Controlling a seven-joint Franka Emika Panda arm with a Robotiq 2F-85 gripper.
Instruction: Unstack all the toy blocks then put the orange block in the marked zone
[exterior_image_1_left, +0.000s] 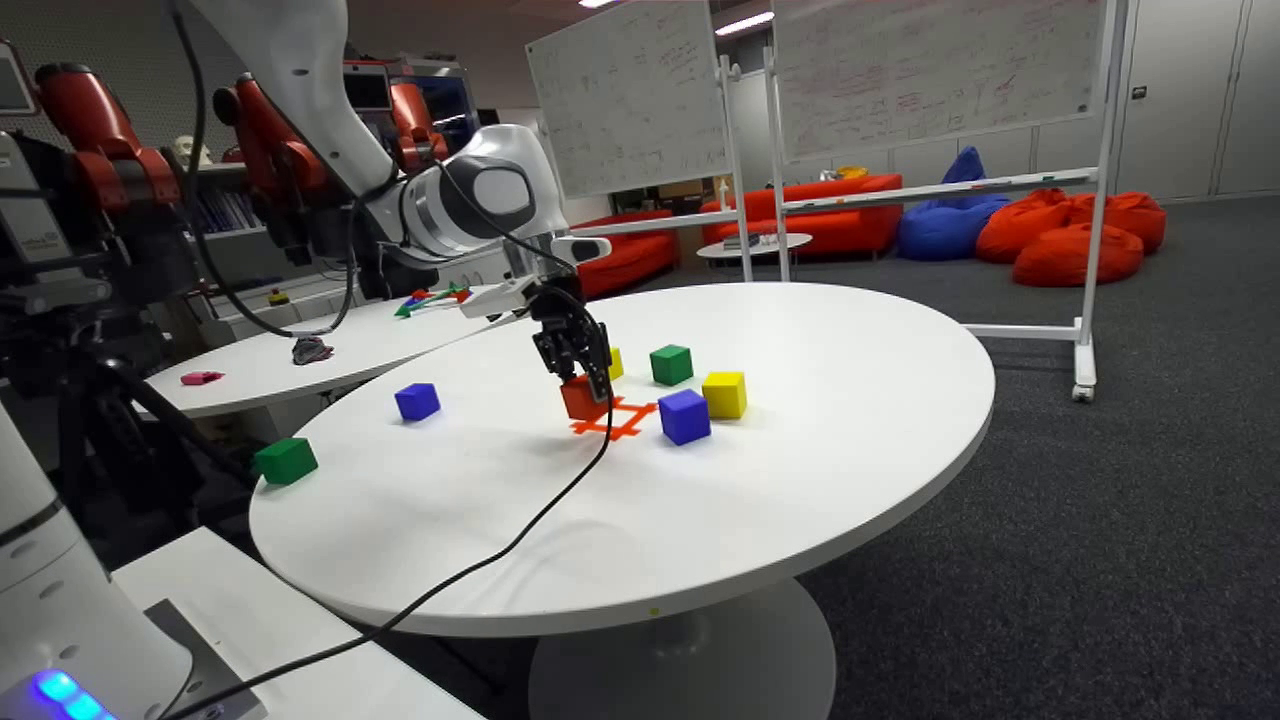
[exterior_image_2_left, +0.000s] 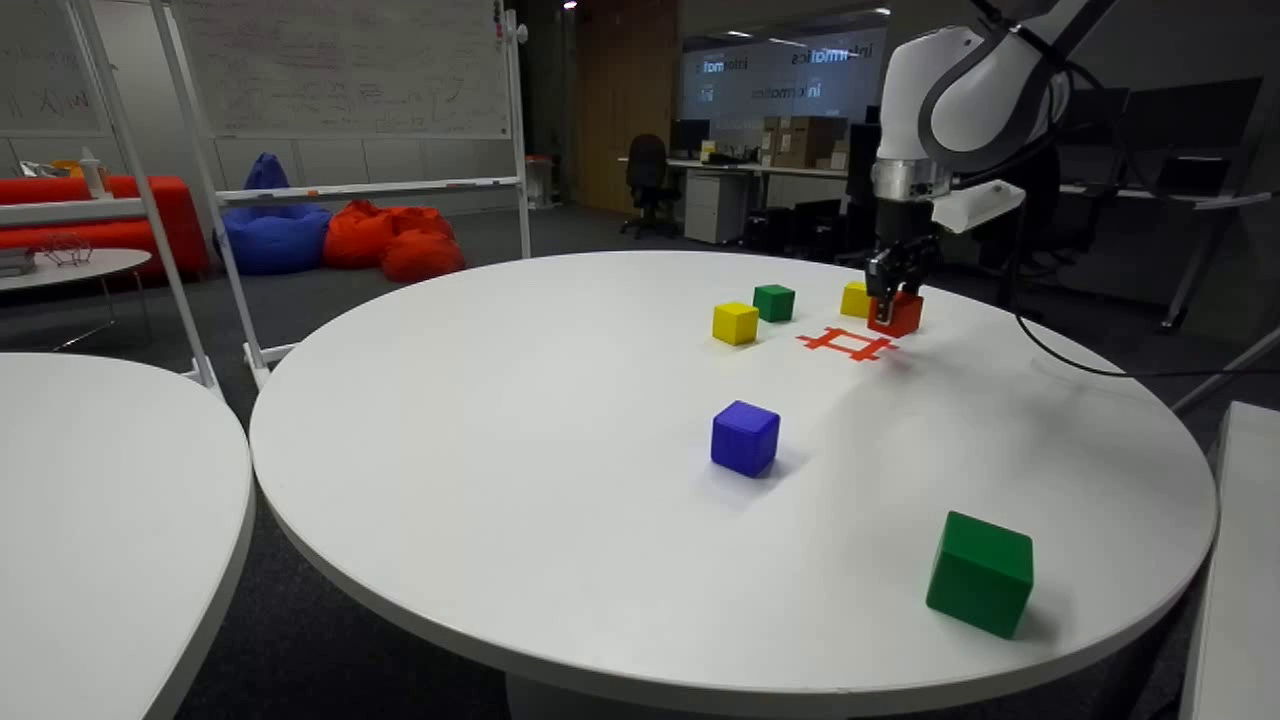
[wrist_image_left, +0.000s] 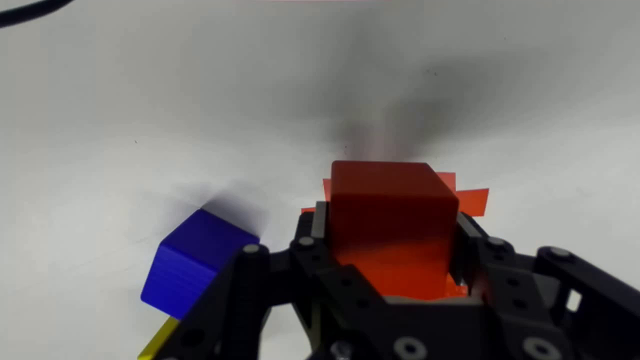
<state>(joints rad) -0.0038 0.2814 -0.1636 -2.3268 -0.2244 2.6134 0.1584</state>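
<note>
One arm (exterior_image_1_left: 345, 130) bends downward, fingers (wrist_image_left: 319, 222) clamped on the orange block (wrist_image_left: 392, 227), seemingly raised partly over the marked zone (exterior_image_2_left: 848, 344).

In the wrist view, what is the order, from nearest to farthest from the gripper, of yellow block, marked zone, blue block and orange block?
1. Orange block, held in the gripper
2. Marked zone, partly behind that block
3. Blue block, left
4. Yellow block, bottom left
</note>
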